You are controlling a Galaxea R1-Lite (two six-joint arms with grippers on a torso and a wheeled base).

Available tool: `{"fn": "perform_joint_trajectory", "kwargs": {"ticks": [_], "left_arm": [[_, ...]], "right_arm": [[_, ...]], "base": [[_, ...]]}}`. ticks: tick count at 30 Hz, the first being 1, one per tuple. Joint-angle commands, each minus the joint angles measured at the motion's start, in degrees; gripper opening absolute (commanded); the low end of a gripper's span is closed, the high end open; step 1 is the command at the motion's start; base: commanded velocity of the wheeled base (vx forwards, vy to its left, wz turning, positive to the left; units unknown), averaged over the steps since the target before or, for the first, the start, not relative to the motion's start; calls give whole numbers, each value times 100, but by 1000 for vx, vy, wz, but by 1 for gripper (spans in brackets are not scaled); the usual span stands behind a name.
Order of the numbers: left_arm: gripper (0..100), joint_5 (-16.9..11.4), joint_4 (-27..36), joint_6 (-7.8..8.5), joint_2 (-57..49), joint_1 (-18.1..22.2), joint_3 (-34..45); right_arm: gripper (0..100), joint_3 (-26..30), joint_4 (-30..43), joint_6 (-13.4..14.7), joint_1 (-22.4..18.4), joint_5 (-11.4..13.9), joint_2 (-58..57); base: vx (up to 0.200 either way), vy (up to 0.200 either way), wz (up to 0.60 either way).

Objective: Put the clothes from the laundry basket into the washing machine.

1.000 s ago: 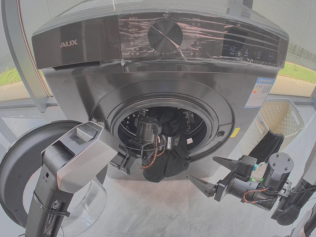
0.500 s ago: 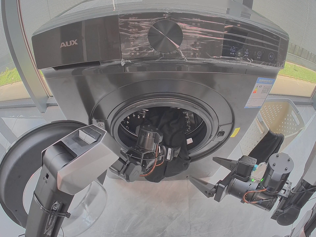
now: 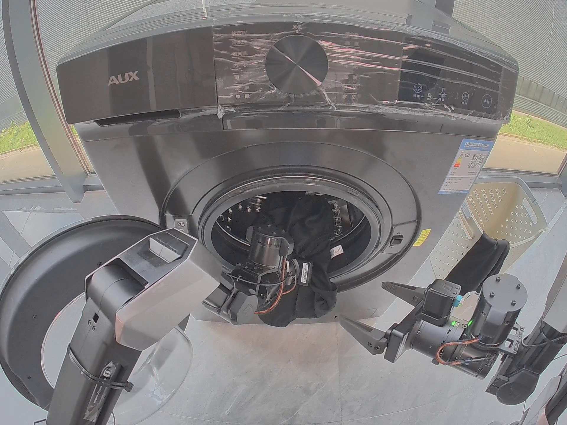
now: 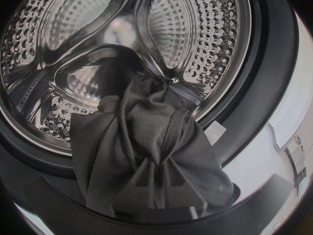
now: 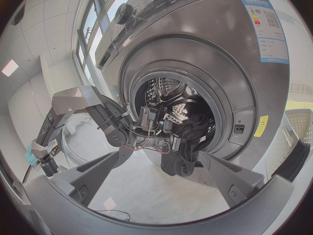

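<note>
As garment [image 3: 310, 225] (1) overhangs drum [image 4: 182, 33], L claw [image 4: 158, 183] grips.

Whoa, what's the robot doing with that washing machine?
The robot is loading laundry. Its left claw is at the open door of the washing machine, pinching a black garment that lies partly inside the drum and partly hanging over the front rim. Its right claw is open above the floor in front of the machine. Beside the machine stands the laundry basket, with another dark garment draped over its edge.
</note>
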Motion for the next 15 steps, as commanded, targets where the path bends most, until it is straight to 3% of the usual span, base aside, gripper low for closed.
{"fn": "perform_joint_trajectory", "kwargs": {"ticks": [1, 6, 8, 15], "left_arm": [[0, 76, -71, -25, 124, 9, -212], [0, 358, -247, -34, 282, 71, -783], [0, 604, -273, -87, 379, 124, -1293], [0, 736, -264, -148, 440, 291, -1882]], "right_arm": [[100, 2, -1, 1, 3, 1, -4], [100, 2, -1, 1, 3, 1, -12], [100, 10, -1, 1, 12, 1, -12], [100, 10, -1, 1, 3, 10, -21]], "base": [[0, 0, 0], [0, 0, 0], [0, 0, 0], [0, 0, 0]]}}
